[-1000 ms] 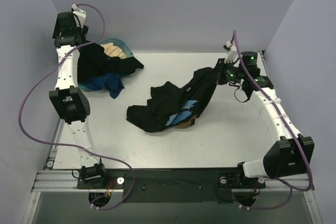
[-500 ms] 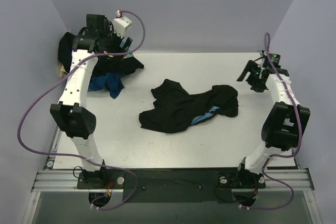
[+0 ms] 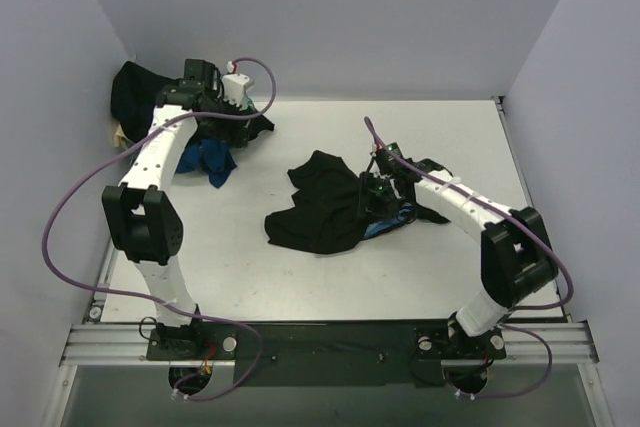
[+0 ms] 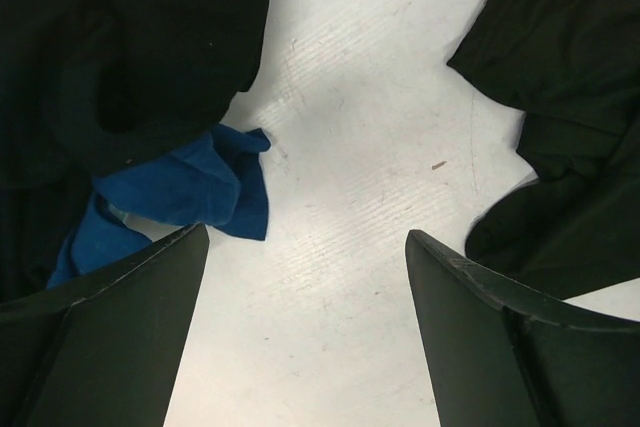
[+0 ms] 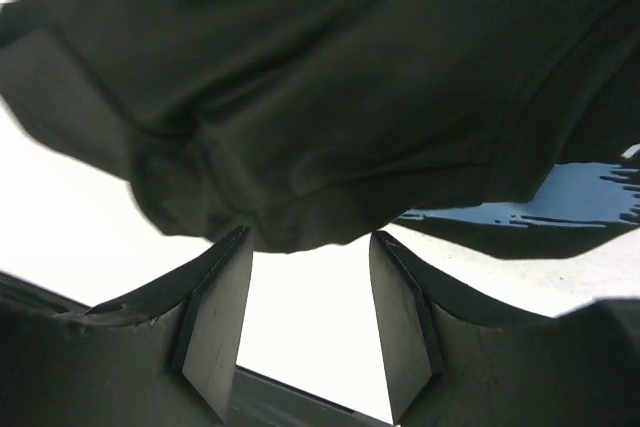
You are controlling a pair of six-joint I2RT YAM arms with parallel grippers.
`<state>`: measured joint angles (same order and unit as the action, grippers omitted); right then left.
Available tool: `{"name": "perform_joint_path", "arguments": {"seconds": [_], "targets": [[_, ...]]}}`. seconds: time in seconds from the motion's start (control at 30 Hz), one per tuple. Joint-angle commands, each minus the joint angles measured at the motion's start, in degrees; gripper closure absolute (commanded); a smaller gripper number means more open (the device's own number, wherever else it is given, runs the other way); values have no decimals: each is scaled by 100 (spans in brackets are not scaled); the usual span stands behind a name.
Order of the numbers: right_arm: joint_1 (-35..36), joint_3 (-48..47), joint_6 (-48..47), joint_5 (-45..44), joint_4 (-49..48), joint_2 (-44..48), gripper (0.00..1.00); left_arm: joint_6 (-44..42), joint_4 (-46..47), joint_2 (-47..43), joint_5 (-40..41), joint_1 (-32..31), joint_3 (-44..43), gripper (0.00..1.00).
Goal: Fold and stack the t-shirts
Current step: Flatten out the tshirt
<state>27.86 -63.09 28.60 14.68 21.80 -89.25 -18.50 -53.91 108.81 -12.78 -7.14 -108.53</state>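
At the middle of the white tabletop [image 3: 300, 277], a crumpled black cotton t-shirt [image 3: 320, 212] lies in a loose heap, with a pale blue print patch [image 3: 385, 227] showing at its right edge. The right end effector [image 5: 308, 247] hangs low over that side of the garment. Its fingers [image 5: 215, 317] are partly apart and bare tabletop shows between them, while the shirt's hem lies right at their tips. Toward the far left corner, the left end effector [image 4: 305, 237] hovers with its fingers spread wide and holds nothing. A rumpled royal blue t-shirt [image 4: 180, 192] lies just beside it, partly tucked under a pile of black t-shirts [image 3: 140, 97] heaped against the left wall.
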Motion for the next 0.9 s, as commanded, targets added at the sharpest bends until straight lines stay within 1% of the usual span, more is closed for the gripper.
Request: {"name": "perform_joint_path", "arguments": {"seconds": [0.0, 0.13, 0.2, 0.23, 0.27, 0.33, 0.37, 0.47, 0.53, 0.57, 0.6, 0.63, 0.67, 0.7, 0.73, 0.77, 0.8, 0.83, 0.87], "targets": [[-17, 192, 585, 88, 88, -417, 54, 84, 205, -62, 267, -279, 218, 9], [-8, 0, 524, 413, -229, -944, 62, 101, 302, -45, 188, -446, 420, 9], [-26, -142, 567, 405, -177, -1085, 74, 189, 337, -62, 12, -447, 499, 9], [-61, -142, 611, 352, -168, -1051, 89, 215, 346, -71, -40, -455, 560, 9], [-87, -116, 646, 317, -159, -1007, 99, 224, 363, -71, -23, -464, 587, 10], [-228, -2, 664, 238, -63, -700, 100, 163, 346, -80, 29, -508, 675, 10], [-350, 42, 595, 211, -27, -386, 100, 154, 346, -80, 38, -534, 736, 10], [-658, -63, 366, 246, 463, 266, 100, 14, 320, -97, 99, -700, 886, 11], [-1087, -177, 261, 509, 789, 759, 100, -222, 311, -141, 91, -911, 1009, 12], [-1194, -238, 217, 675, 886, 1134, 100, -311, 311, -159, 4, -982, 1105, 13], [-1447, -265, 112, 738, 1148, 1312, 100, -495, 337, -220, -206, -1122, 1149, 15], [-1563, -361, 67, 947, 1290, 1688, 100, -557, 363, -246, -347, -1193, 1280, 17], [-1921, -405, -20, 1054, 1613, 1822, 100, -706, 442, -273, -583, -1289, 1325, 18], [-2107, -458, -65, 1324, 1773, 2120, 100, -760, 495, -299, -725, -1334, 1430, 20], [-2544, -459, -187, 1597, 2079, 2253, 100, -865, 556, -299, -926, -1430, 1501, 20], [-2766, -415, -275, 1652, 2222, 2498, 100, -961, 566, -291, -1033, -1474, 1528, 23], [-3221, -380, -494, 1687, 2528, 2701, 100, -1180, 548, -308, -1252, -1605, 1589, 24], [-3477, -371, -600, 1705, 2809, 2781, 100, -1339, 531, -300, -1341, -1676, 1624, 27], [-3854, -371, -827, 1801, 2890, 2851, 100, -1558, 574, -326, -1463, -1868, 1729, 27]]}}
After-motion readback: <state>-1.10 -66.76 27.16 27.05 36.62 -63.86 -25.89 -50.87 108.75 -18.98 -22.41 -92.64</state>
